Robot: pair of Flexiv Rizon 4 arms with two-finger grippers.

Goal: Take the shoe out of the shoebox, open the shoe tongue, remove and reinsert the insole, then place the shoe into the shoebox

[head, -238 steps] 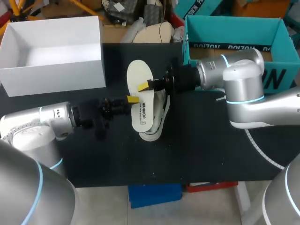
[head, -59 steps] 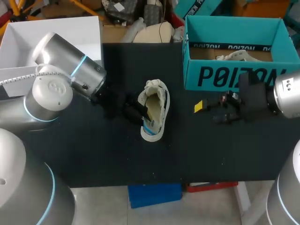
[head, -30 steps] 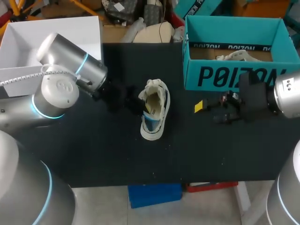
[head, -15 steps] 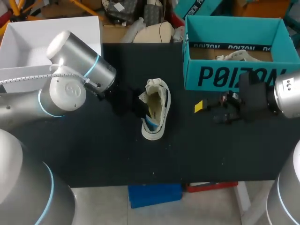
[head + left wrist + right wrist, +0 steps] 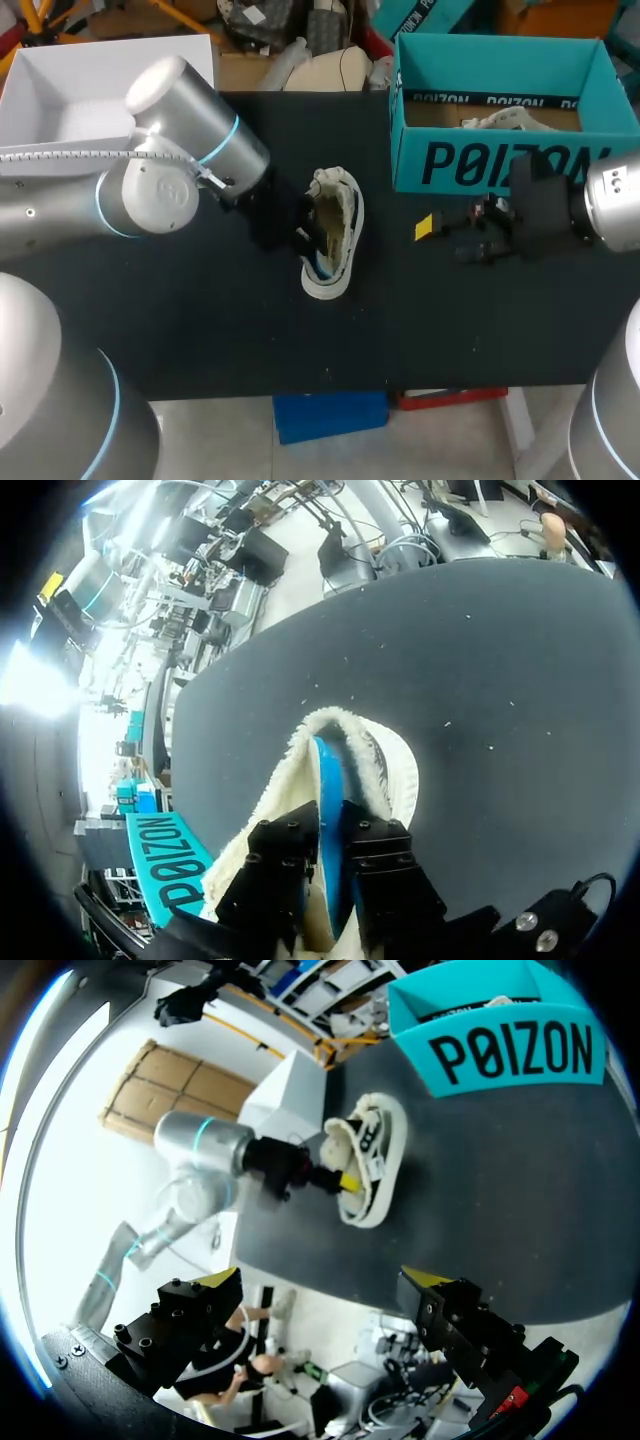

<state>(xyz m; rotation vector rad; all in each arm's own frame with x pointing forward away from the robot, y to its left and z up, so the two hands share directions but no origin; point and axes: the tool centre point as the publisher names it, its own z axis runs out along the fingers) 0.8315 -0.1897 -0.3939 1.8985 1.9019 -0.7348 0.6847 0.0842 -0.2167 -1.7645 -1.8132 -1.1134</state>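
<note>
A white low shoe (image 5: 338, 212) with fleecy lining lies on the black table (image 5: 200, 330), heel towards the front edge. My left gripper (image 5: 305, 235) reaches into its opening from the left. In the left wrist view its black fingers (image 5: 283, 855) stand close together on the blue edge of the insole (image 5: 328, 780), inside the fleecy shoe (image 5: 292, 780); the yellow tips are hidden there. My right gripper (image 5: 428, 232) hangs open to the right of the shoe, in front of the teal shoebox (image 5: 500, 160), holding nothing. From the right wrist, the right gripper (image 5: 325, 1278) looks across at the shoe (image 5: 378, 1150).
A second pale shoe (image 5: 510, 120) lies inside the teal shoebox (image 5: 510, 1050). A white open box (image 5: 110, 150) stands at the back left, behind my left arm. Bare black table lies in front of the shoe.
My left arm has swung right, closer over the shoe, with its gripper staying in the opening. The shoe has barely shifted. The right arm has moved away to the right, and its gripper has opened.
</note>
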